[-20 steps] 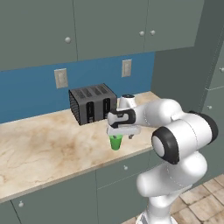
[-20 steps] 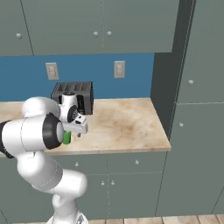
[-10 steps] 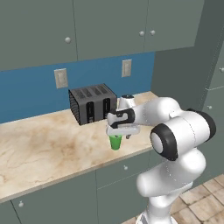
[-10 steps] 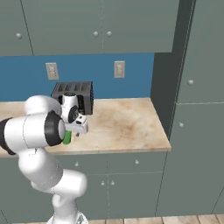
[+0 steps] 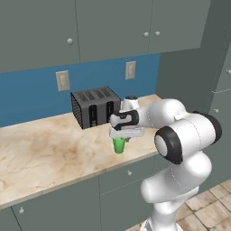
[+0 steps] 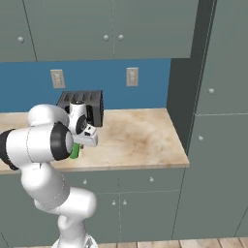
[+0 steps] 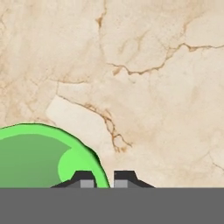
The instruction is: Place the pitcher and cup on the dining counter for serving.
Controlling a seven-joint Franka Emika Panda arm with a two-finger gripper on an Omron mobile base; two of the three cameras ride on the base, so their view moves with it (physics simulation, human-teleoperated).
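The small green cup point(image 5: 119, 145) stands upright on the beige marble counter point(image 5: 45, 153), near its front edge and in front of the toaster. My gripper point(image 5: 121, 135) points straight down over the cup. In the hand view my gripper point(image 7: 103, 178) has one fingertip inside the cup point(image 7: 30, 162) and one outside, pinched on the rim wall. From the right base view the cup point(image 6: 75, 151) peeks out green behind my forearm, just under the gripper point(image 6: 79, 143). The pitcher and the dining counter are out of view.
A black toaster point(image 5: 95, 107) sits against the blue backsplash just behind the cup. Grey cabinets hang above, and a tall grey cabinet point(image 6: 218, 145) closes off the counter's right end. Bare marble point(image 6: 140, 140) stretches to the right of the cup.
The fingers have closed from wide open onto the cup's rim. The arm has shifted slightly.
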